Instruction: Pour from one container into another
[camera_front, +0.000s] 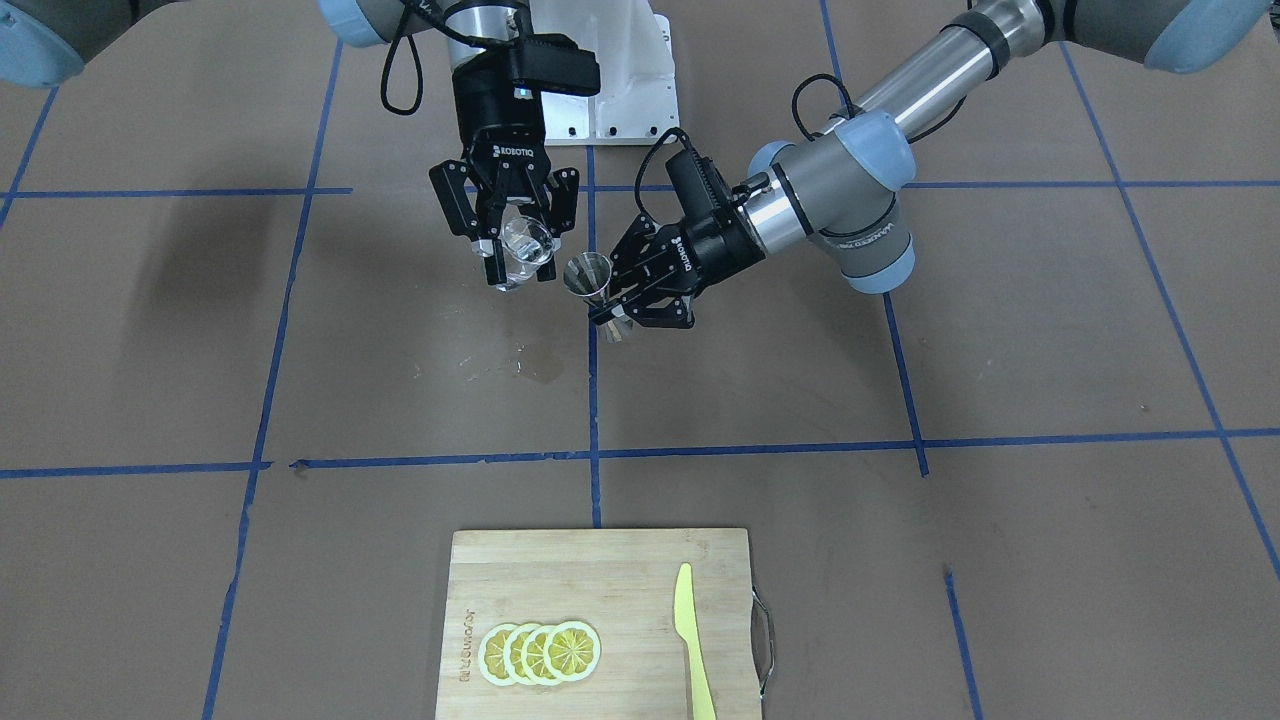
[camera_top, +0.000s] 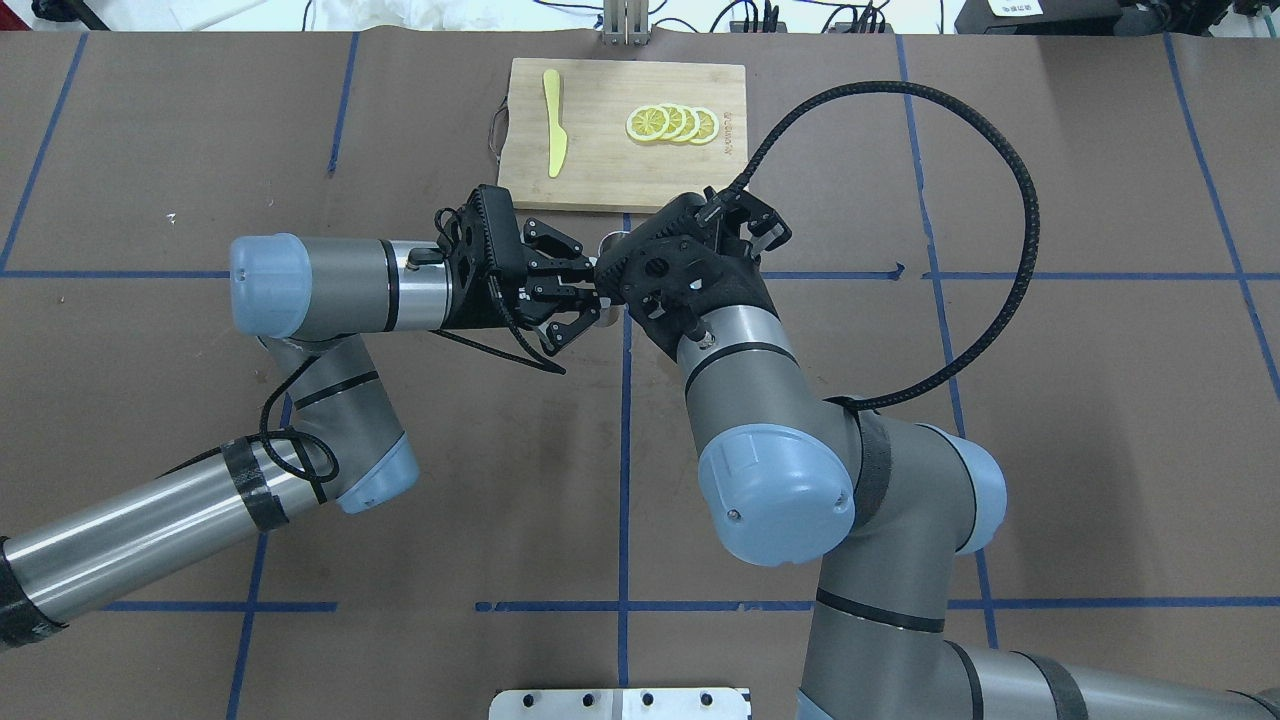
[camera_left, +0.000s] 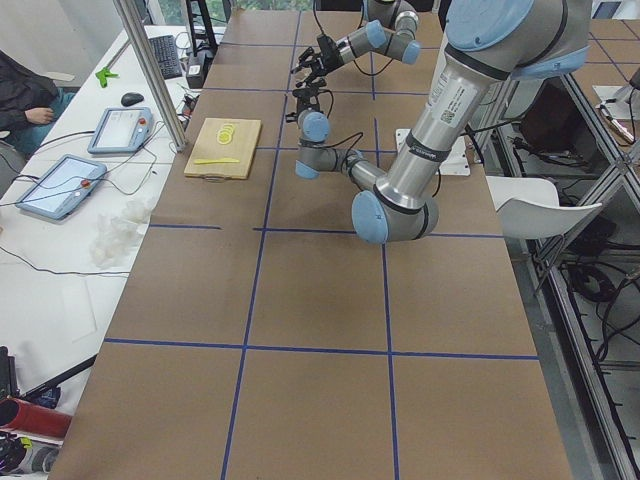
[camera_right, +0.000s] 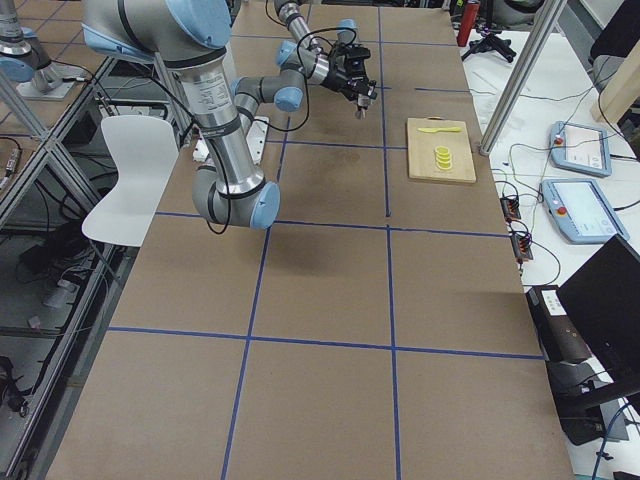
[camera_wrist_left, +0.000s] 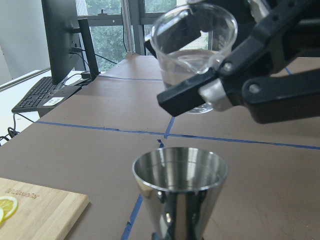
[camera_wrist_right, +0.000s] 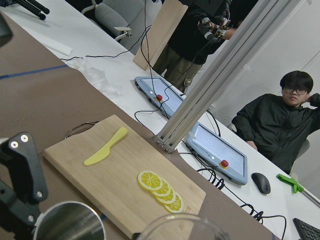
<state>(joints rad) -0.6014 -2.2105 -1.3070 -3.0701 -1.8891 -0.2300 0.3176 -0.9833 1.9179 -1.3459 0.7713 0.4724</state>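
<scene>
Front view: catching the small clear rounded glass cup (camera_front: 527, 245) pinched tight in the right gripper (camera_front: 520, 262), raised and tipped toward the silver hourglass steel jigger (camera_front: 590, 278), itself clamped low down by the left gripper (camera_front: 622, 305). Looks like a damp patch (camera_front: 538, 368) on the brown table (camera_front: 300, 350) beneath. Left wrist view: clear liquid inside, cup lip higher than and behind the jigger mouth, not over it. Tipping further from here means risking a stream falling short. Right wrist view: just both rims, no judging alignment

front: faces robot (camera_front: 640, 95), steeply down | overhead: behind robot, looking forward | sides: far, from table (camera_left: 310, 400) ends | wrists: close-up | shared by all: cutting board (camera_front: 560, 570)
</scene>
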